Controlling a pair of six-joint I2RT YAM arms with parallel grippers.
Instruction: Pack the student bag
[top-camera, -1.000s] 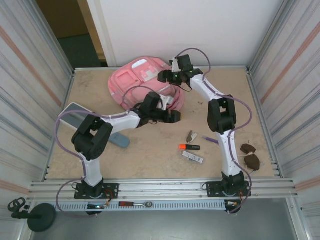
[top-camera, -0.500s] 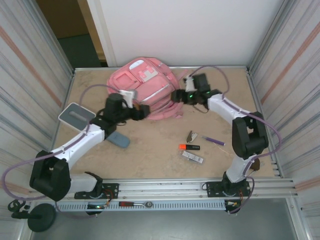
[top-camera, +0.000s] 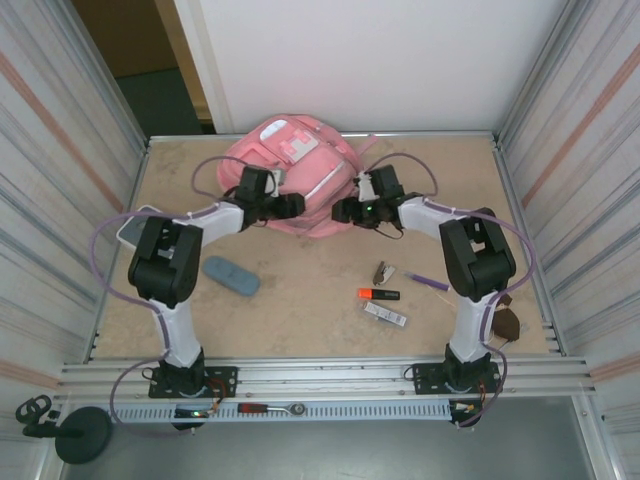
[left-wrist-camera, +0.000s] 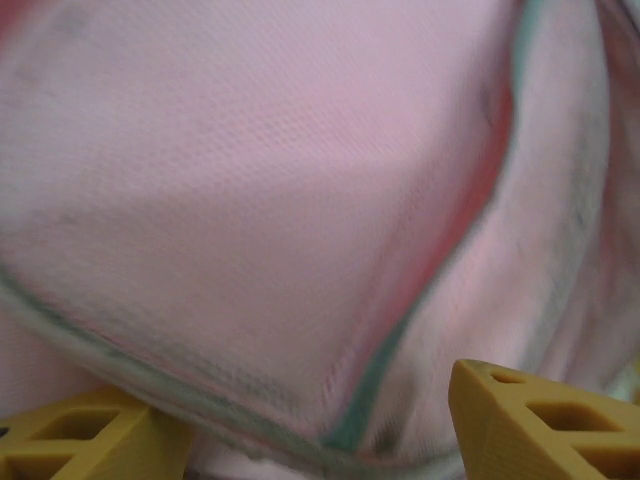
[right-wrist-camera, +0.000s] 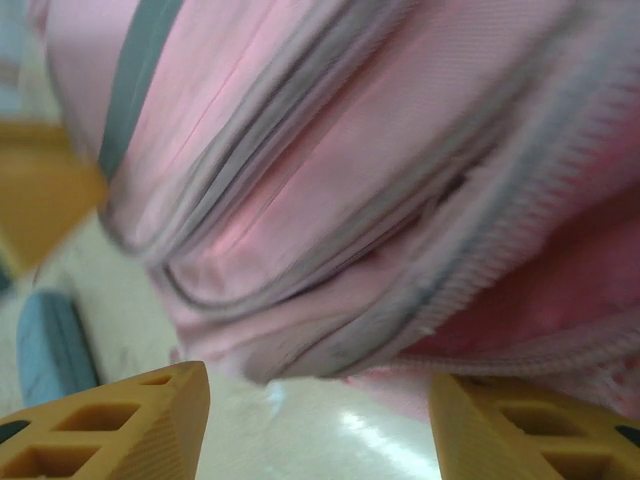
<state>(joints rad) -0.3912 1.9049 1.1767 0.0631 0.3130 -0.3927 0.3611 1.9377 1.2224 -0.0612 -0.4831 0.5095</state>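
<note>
- The pink bag (top-camera: 300, 160) lies at the far middle of the table (top-camera: 300, 335), pockets facing up and its near edge towards the arms.
- The left gripper (top-camera: 290, 205) is at the left of that near edge and the right gripper (top-camera: 341, 211) at the right, close to each other.
- In the left wrist view the yellow fingers (left-wrist-camera: 540, 420) are spread and pinch nothing. Soft fabric and a grey-edged seam lie just ahead, between them.
- In the right wrist view the fingers (right-wrist-camera: 110, 420) are also spread and empty, facing zip lines and folded layers of the bag.
- The step looks like taking hold of the bag's edge to open it.
- Each gripper should probably close on a raised fold or seam, since a flat panel would likely slip out.
- The cloth looks limp, so a slow, even pull by both arms should hold the mouth open better than a tug from one side.
- The blue case (top-camera: 231, 276), orange marker (top-camera: 378, 294) and purple pen (top-camera: 428, 281) lie nearer the arms, apart from the bag, so the opening is best turned towards them.
</note>
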